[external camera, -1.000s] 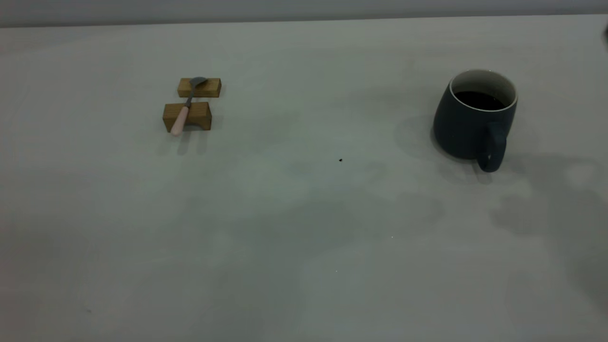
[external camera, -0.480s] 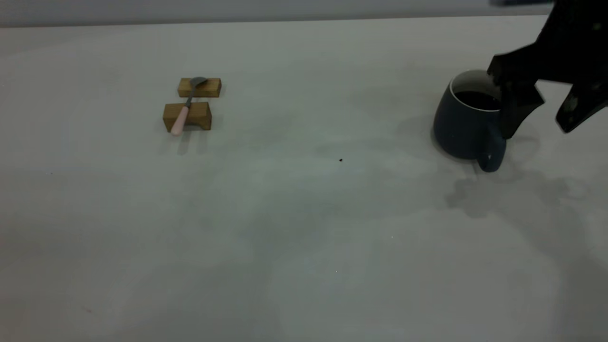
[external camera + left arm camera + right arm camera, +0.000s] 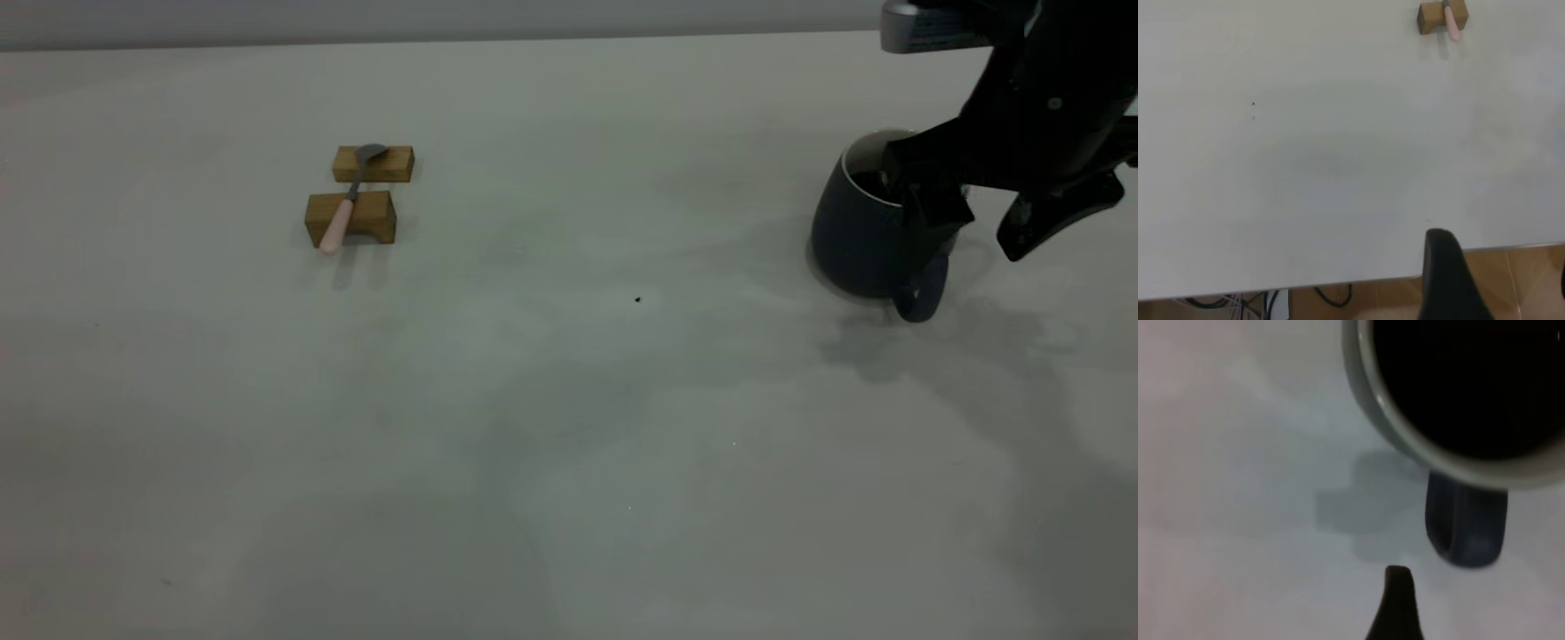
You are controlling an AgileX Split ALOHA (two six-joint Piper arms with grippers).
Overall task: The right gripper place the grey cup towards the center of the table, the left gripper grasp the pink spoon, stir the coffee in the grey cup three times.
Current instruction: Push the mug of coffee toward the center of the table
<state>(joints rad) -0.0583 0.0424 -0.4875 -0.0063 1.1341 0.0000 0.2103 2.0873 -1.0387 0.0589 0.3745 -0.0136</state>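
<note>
Lower now than a moment ago, the right gripper [image 3: 978,222] hangs at the right with fingers spread near the grey cup's [image 3: 858,240] handle. Far left, the pink spoon [image 3: 342,213] rests across two wooden blocks [image 3: 356,191].

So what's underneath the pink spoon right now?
Two tan wooden blocks on the table: the pink spoon bridges them, bowl on the farther block, handle across the nearer. The left wrist view shows only the nearer block.

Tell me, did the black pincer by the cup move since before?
Yes. The right pincer has come in from the table's right edge and dropped lower, toward the grey cup, which has stayed put.
</note>
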